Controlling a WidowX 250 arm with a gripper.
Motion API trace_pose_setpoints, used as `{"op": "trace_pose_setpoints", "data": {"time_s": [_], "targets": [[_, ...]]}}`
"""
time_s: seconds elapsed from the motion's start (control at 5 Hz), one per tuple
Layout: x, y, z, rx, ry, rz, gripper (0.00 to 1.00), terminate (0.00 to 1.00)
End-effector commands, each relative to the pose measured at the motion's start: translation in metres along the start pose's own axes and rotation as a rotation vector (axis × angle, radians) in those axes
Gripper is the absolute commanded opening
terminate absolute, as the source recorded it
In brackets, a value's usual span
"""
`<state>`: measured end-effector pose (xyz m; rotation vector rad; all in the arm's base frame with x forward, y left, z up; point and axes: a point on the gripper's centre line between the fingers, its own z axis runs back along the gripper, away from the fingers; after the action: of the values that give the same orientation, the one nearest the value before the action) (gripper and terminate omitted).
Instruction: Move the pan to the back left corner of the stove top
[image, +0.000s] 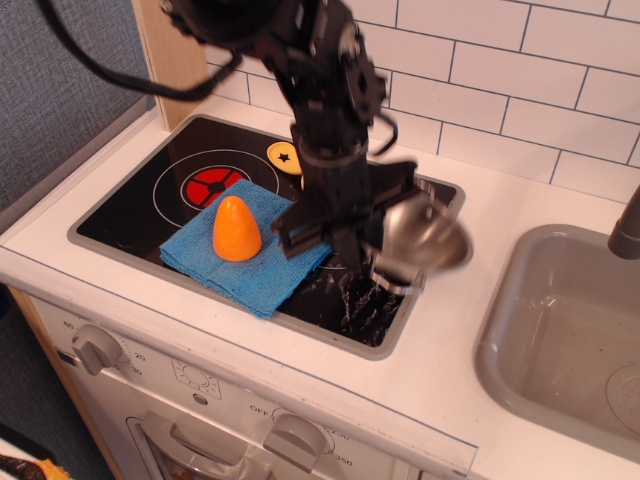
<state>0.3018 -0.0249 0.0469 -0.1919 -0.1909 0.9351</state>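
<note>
The shiny steel pan is held tilted in the air above the right edge of the black stove top, blurred by motion. My black gripper is shut on the pan's left rim. The arm reaches down from the upper left. The stove top's back left corner, beyond the red burner, is bare glass.
A blue cloth lies on the middle of the stove top with an orange cone standing on it. A yellow disc with a star lies at the back. A grey sink is on the right. Knobs line the front panel.
</note>
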Motion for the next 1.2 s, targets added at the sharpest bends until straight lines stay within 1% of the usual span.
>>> {"op": "trace_pose_setpoints", "data": {"time_s": [0.0,0.2,0.4,0.6,0.8,1.0], "targets": [[0.022,0.008,0.05,-0.102,-0.097,0.074,0.0,0.0],[0.055,0.027,0.062,-0.101,-0.162,0.158,0.0,0.0],[0.096,0.049,0.06,-0.077,-0.215,0.231,0.0,0.0],[0.129,0.065,0.052,-0.053,-0.231,0.302,0.0,0.0],[0.155,0.083,0.036,-0.017,-0.229,0.361,0.0,0.0],[0.172,0.096,0.017,0.018,-0.21,0.395,0.0,0.0]]}}
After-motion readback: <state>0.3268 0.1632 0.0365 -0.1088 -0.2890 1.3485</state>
